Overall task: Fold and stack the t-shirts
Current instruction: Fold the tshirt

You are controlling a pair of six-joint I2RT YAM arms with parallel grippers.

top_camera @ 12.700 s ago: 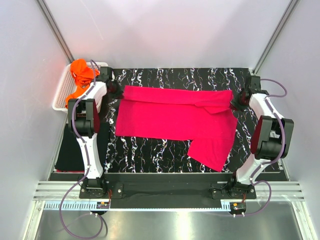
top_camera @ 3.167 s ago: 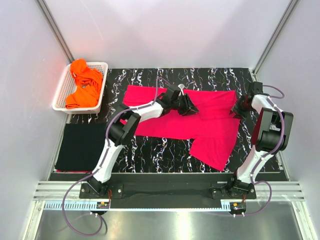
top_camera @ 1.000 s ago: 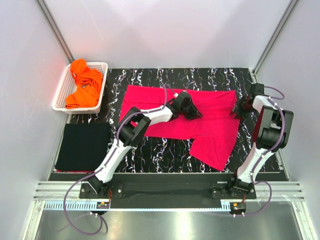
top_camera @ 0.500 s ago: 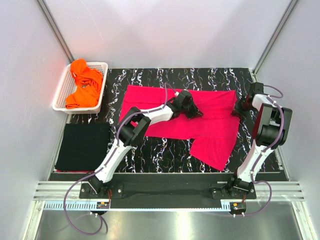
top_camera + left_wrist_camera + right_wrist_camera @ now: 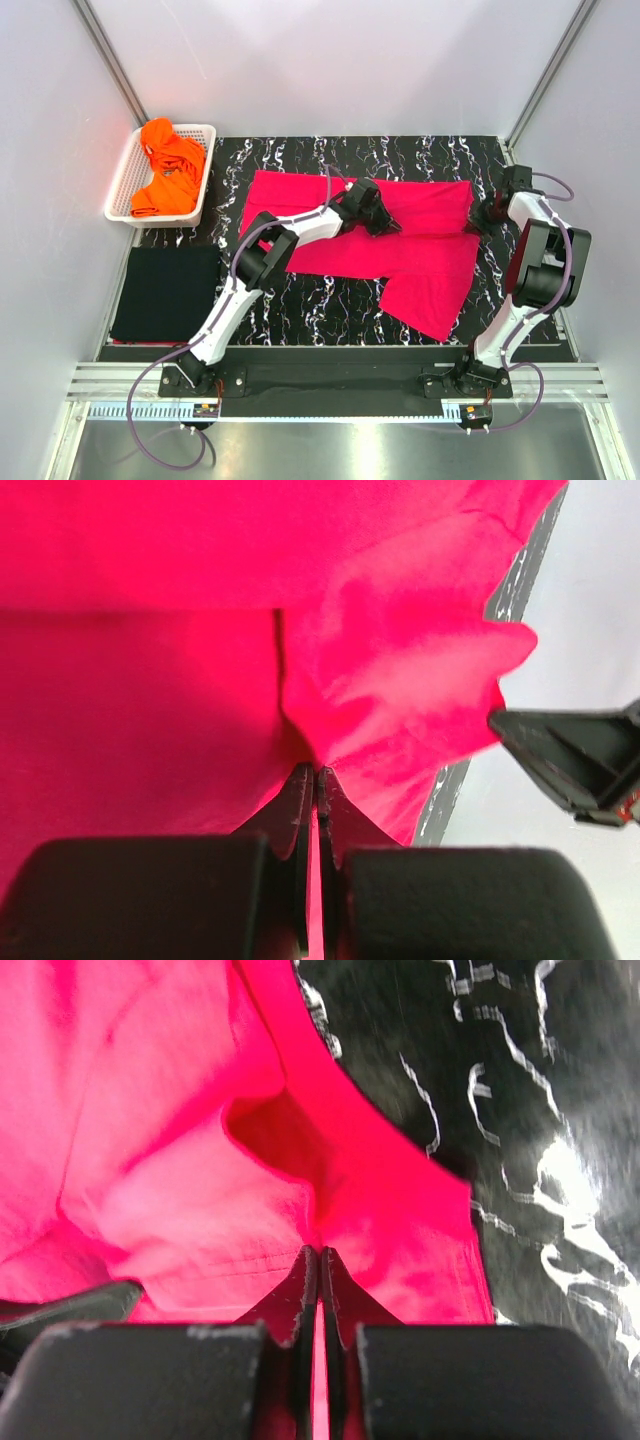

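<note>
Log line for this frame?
left pincer: shut on pink t-shirt, mid-cloth | right pincer: shut on its right edge | orange t-shirts: in basket | black t-shirt: folded

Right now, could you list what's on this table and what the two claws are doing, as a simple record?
Being folded: hot pink t-shirt, spread on the black white-veined mat
Left gripper: shut, pinching the shirt near its middle
Right gripper: shut, pinching the shirt's right edge
Waiting: orange t-shirts, crumpled in the white lattice basket
Done: black t-shirt, folded flat, near left
</note>
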